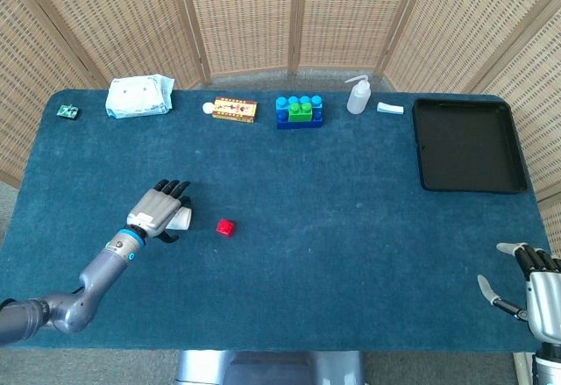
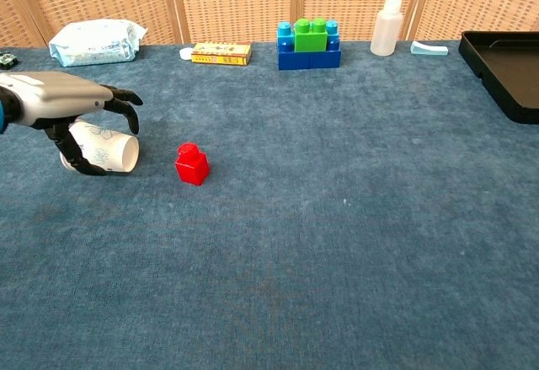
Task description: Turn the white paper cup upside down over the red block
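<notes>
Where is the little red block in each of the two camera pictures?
Head view: the red block sits left of centre, just right of the left hand.
Chest view: the red block is left of centre, right of the white paper cup.
Shared landmark: the blue and green brick stack at the far edge.

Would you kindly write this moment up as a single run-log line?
left hand: fingers around white paper cup, which lies on its side | red block: uncovered, beside cup | right hand: open, idle | cup not yet inverted
</notes>
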Tool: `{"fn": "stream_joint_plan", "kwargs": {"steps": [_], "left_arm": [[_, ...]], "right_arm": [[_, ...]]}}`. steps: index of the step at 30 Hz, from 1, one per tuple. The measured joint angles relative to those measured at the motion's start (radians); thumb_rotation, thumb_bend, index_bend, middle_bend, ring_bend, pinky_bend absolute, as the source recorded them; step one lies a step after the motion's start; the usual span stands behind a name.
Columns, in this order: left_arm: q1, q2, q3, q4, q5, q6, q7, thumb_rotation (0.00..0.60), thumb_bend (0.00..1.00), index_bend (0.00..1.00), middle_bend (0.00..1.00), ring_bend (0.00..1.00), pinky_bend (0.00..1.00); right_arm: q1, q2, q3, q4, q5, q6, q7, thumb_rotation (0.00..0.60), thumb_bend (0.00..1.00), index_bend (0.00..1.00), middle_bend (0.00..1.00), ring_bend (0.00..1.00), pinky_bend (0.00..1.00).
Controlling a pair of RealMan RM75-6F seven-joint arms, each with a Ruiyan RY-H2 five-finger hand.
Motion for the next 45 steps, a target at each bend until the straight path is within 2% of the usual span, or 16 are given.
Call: {"fn": "stream_joint_plan", "kwargs": {"steps": [6, 13, 17, 23, 30, 37, 45], "left_arm": [[0.001, -0.043, 0.000, 0.037, -0.003, 0.030, 0.042, 0.412, 0.23, 0.29, 0.03, 0.00, 0.07], [0.010, -0.067, -0.016, 0.058, 0.009, 0.037, 0.024, 0.415, 0.23, 0.35, 0.03, 0.00, 0.07], [0.014, -0.071, -0.023, 0.061, 0.015, 0.035, 0.013, 0.464, 0.24, 0.39, 0.03, 0.00, 0.07], [0.019, -0.073, -0.028, 0.064, 0.018, 0.026, 0.005, 0.494, 0.24, 0.43, 0.04, 0.00, 0.07], [0.025, -0.067, -0.042, 0.060, 0.015, 0.026, -0.015, 0.491, 0.24, 0.46, 0.06, 0.00, 0.07], [0.045, -0.030, -0.093, 0.023, 0.036, 0.023, -0.167, 0.504, 0.25, 0.48, 0.08, 0.00, 0.07], [0.088, 0.022, -0.177, -0.031, 0.090, -0.006, -0.508, 0.496, 0.25, 0.48, 0.08, 0.00, 0.07]], "right_arm": [[-0.008, 0.006, 0.002, -0.002, 0.002, 0.011, 0.008, 0.354, 0.33, 0.35, 0.38, 0.37, 0.38], [-0.012, 0.008, 0.004, -0.001, 0.004, 0.015, 0.013, 0.354, 0.33, 0.35, 0.39, 0.37, 0.38], [-0.013, 0.007, 0.006, 0.000, 0.004, 0.016, 0.014, 0.356, 0.33, 0.35, 0.39, 0.37, 0.39], [-0.014, 0.006, 0.007, 0.002, 0.003, 0.017, 0.018, 0.357, 0.33, 0.36, 0.39, 0.37, 0.39], [-0.016, 0.004, 0.009, 0.006, 0.000, 0.022, 0.022, 0.355, 0.33, 0.36, 0.39, 0.37, 0.39], [-0.011, 0.000, 0.011, 0.006, -0.006, 0.019, 0.021, 0.354, 0.33, 0.36, 0.39, 0.37, 0.39], [-0.003, -0.007, 0.010, 0.004, -0.015, 0.011, 0.015, 0.353, 0.33, 0.36, 0.39, 0.37, 0.39]]}}
